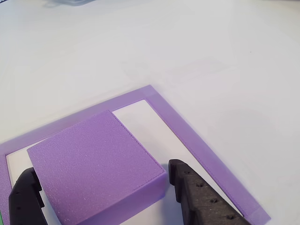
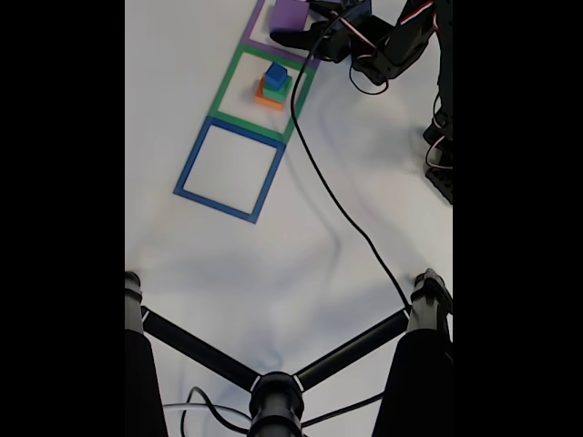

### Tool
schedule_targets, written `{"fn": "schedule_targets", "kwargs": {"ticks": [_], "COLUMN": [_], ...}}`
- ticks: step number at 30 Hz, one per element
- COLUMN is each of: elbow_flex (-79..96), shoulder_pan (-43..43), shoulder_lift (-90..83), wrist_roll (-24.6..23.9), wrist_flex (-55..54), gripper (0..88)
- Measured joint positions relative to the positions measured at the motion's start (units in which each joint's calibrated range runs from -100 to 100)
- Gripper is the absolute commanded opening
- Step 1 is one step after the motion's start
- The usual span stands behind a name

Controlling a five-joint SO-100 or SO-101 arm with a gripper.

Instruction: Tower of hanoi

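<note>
The purple slab (image 1: pixel 93 159) lies flat inside the purple tape square (image 1: pixel 201 150), near its front corner in the other view. My gripper (image 1: pixel 102 171) is open, with one black finger (image 1: pixel 26 197) at the slab's left side and the other finger (image 1: pixel 197 192) just off its right side, a thin shadowed gap between. In the fixed view the purple slab (image 2: pixel 291 13) sits at the top edge with my gripper (image 2: pixel 296 23) over it. The blue cube (image 2: pixel 276 75) tops the green block (image 2: pixel 283 86) and the orange block (image 2: pixel 267 101), stacked inside the green tape square (image 2: pixel 228 86).
The blue tape square (image 2: pixel 187 168) has nothing inside it. My arm (image 2: pixel 392 45) reaches in from the upper right, and its black cable (image 2: pixel 337 200) trails down across the white table. A black stand (image 2: pixel 273 391) spreads along the bottom of the fixed view.
</note>
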Motion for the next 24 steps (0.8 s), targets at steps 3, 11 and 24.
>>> {"fn": "schedule_targets", "kwargs": {"ticks": [3, 11, 24], "elbow_flex": [0.0, -0.6, -1.03], "shoulder_pan": [0.0, -0.68, -1.36], "shoulder_lift": [0.0, 0.0, 0.0], "wrist_roll": [0.0, 0.0, 0.0], "wrist_flex": [0.0, 0.0, 0.71], "gripper": [27.2, 23.1, 19.5]}}
